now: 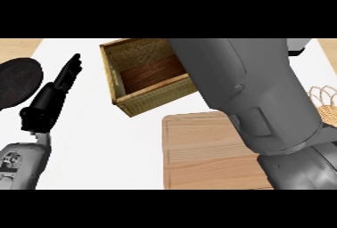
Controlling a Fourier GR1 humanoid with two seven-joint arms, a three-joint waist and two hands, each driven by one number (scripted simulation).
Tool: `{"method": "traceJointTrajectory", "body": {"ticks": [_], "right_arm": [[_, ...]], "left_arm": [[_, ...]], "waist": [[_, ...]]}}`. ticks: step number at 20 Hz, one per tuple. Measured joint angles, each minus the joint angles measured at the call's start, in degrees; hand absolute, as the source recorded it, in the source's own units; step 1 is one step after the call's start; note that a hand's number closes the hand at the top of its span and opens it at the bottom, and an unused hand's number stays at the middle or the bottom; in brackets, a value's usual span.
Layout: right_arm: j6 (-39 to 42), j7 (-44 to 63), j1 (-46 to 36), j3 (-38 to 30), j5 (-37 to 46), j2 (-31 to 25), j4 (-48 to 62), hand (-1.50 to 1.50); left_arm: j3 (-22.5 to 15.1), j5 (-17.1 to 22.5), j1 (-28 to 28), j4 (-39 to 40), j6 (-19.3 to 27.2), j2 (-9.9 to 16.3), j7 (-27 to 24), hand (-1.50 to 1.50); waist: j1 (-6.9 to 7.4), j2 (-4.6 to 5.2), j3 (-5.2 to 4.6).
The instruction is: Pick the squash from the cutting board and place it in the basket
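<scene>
One arm: your right forearm (263,107) crosses the cutting board (197,151) toward the basket (148,73).
Right hand: hidden; state unreadable.
Squash: not visible, board bare.
Left hand (56,89): relaxed, resting near tabletop's left edge.
Advice: release only once centred over the basket.

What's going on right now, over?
Left hand open, resting at left. Right hand out of sight; its forearm covers part of basket and cutting board. Squash not visible.

The left robot hand (58,87) rests open, fingers straight, while the right forearm (253,93) stretches forward, its hand hidden.
</scene>
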Motion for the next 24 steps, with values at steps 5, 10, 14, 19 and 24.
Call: {"method": "traceJointTrajectory", "body": {"ticks": [5, 10, 14, 19, 24], "right_arm": [[0.5, -0.44, -2.93, -2.73, -3.63, -0.07, 5.75, -1.5], [-1.97, -0.81, -5.3, -3.87, -6.72, -0.14, 9.38, -1.5], [-6.12, -2.09, -6.56, -3.48, -6.0, -0.21, 9.21, -1.5], [-14.08, -2.81, -6.5, -3.55, -1.56, -1.44, 5.5, -1.5], [-20.82, -2.28, -5.0, -3.68, 4.44, -3.66, 1.61, -1.5]], "left_arm": [[0.12, -0.18, 0.24, 0.1, 0.05, -0.2, -0.43, 0.0], [0.15, -0.4, -0.18, -0.03, 0.06, -0.41, 0.09, 0.0], [0.38, -0.62, 0.09, 0.06, 0.02, -0.26, -0.21, 0.0], [1.02, -0.57, 1.14, 0.3, 0.11, 0.02, -0.59, 0.0], [2.14, -0.42, 2.33, 0.08, 0.5, 0.52, -0.64, 0.0]], "waist": [[-0.21, 0.0, 0.07], [-0.15, 0.0, 0.1], [-0.45, 0.01, 0.11], [-1.79, -0.25, 0.14], [-3.25, -0.77, 0.21]]}}
